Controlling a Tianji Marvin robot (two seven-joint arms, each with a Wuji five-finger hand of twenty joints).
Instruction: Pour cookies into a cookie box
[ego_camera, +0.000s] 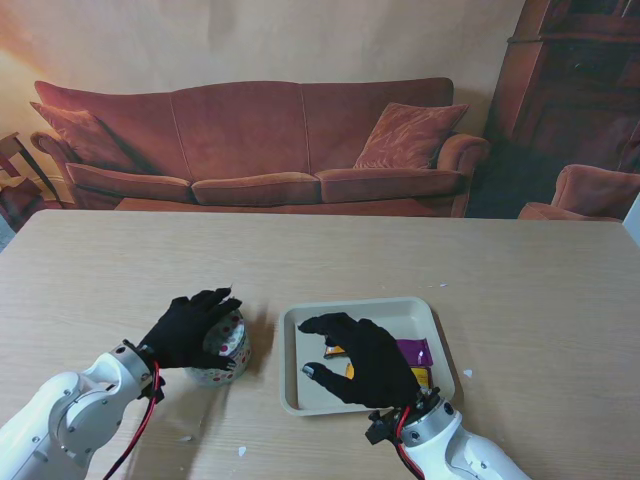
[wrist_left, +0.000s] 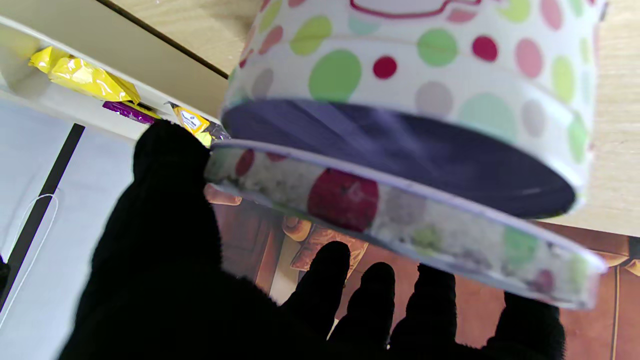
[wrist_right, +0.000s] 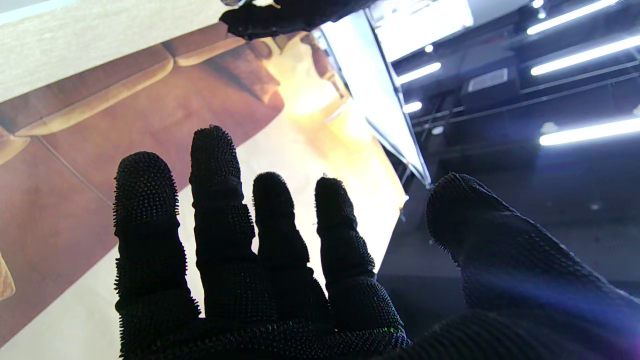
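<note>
Nearest, the right hand (ego_camera: 362, 358) hovers over the near-left part of the tray (ego_camera: 295, 400), fingers spread and holding nothing; its wrist view shows only open fingers against the room, so I judge it is waiting its turn, ready to grip the tray's rim for the pour. Wrapped cookies (ego_camera: 414, 352), yellow and purple, lie on the tray's right half, partly hidden by that hand. Just left of the tray stands the spotted cookie box (ego_camera: 226, 352), with the left hand (ego_camera: 190, 330) cupped over it. In the left wrist view the lid (wrist_left: 400, 215) is tipped up off the box body, thumb on its edge, so the hand seems clamped on the lid to open the box. Box and tray sit close but apart. Beyond the tray the table (ego_camera: 320, 255) lies bare to its far edge, leaving room to set the lid down.
</note>
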